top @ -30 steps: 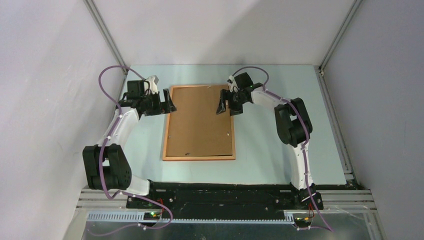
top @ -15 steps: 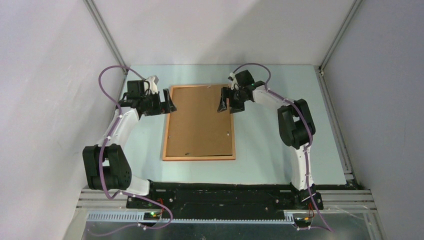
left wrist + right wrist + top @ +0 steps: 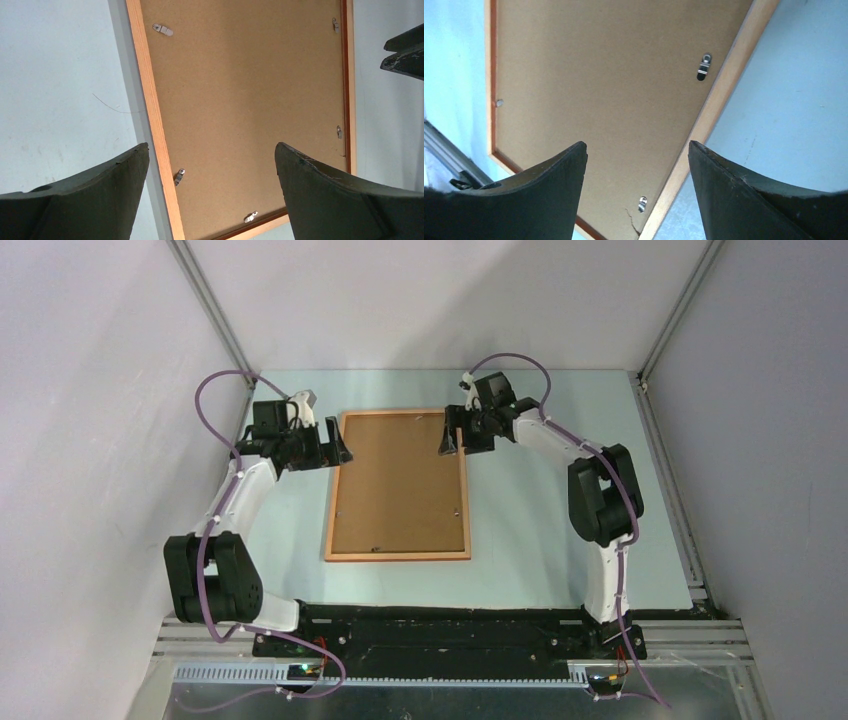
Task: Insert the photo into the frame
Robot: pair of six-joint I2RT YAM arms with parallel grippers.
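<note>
The frame lies face down mid-table, its thin orange-brown rail running round a plain brown backing board. The photo is hidden or out of view. My left gripper hovers open over the frame's far left corner, one finger outside the rail and one over the board. My right gripper hovers open over the far right corner, straddling the right rail. Nothing sits between either pair of fingers.
Small metal clips sit on the board along the frame's inner edge. A short crack marks the board near one corner. Pale table surrounds the frame. Grey walls and aluminium rails bound it.
My right gripper has moved a little toward the table's far end along the frame's right side, and its arm has swung outward. The left arm and the frame have stayed still.
</note>
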